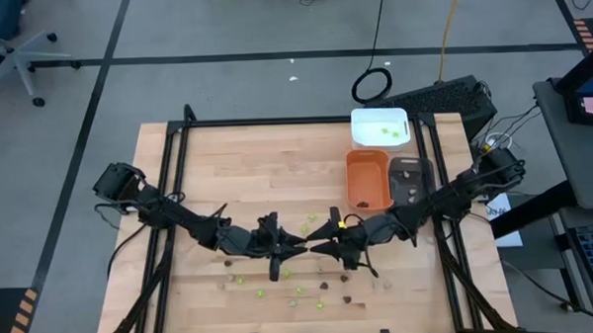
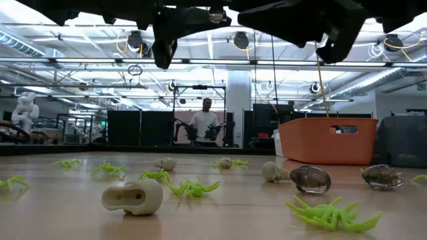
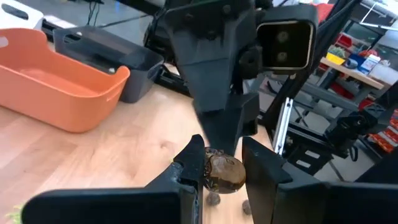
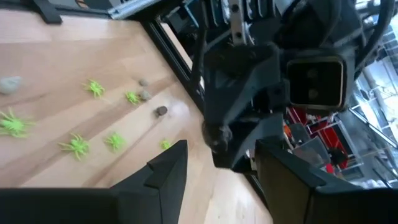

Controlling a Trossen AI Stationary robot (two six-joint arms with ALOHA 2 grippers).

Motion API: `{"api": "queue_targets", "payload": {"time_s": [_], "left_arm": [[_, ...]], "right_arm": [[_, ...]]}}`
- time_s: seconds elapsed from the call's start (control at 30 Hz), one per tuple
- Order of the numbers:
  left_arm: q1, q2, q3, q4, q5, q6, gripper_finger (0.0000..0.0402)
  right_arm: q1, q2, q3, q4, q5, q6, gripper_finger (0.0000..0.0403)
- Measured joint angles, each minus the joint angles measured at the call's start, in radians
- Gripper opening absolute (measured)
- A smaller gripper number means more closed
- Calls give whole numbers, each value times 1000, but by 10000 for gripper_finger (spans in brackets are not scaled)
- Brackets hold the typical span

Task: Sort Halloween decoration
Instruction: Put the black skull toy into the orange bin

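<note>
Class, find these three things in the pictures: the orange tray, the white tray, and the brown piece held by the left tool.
orange tray (image 1: 354, 180): high view, left wall.
white tray (image 1: 358, 129): high view, left rim.
brown piece (image 3: 224, 175): left wrist view, rounded body.

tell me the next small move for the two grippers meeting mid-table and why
Probably ease the right gripper forward around the dark brown piece that the left gripper pinches. The two meet tip to tip above the table, the right one's jaws open, which looks like a handover toward the trays on its side.
</note>
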Motion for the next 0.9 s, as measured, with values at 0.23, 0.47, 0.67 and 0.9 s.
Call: {"api": "queue_targets", "payload": {"time_s": [0.23, 0.47, 0.67, 0.9], "left_arm": [[49, 0, 0, 31, 44, 24, 70], [95, 0, 0, 42, 72, 24, 70], [129, 0, 0, 42, 73, 23, 70], [146, 0, 0, 47, 84, 23, 71]], "right_arm": [[-42, 0, 0, 9, -45, -10, 173], [-76, 0, 0, 9, -48, -31, 173], [-103, 0, 0, 23, -49, -64, 171], [-140, 0, -1, 27, -96, -75, 115]]}}
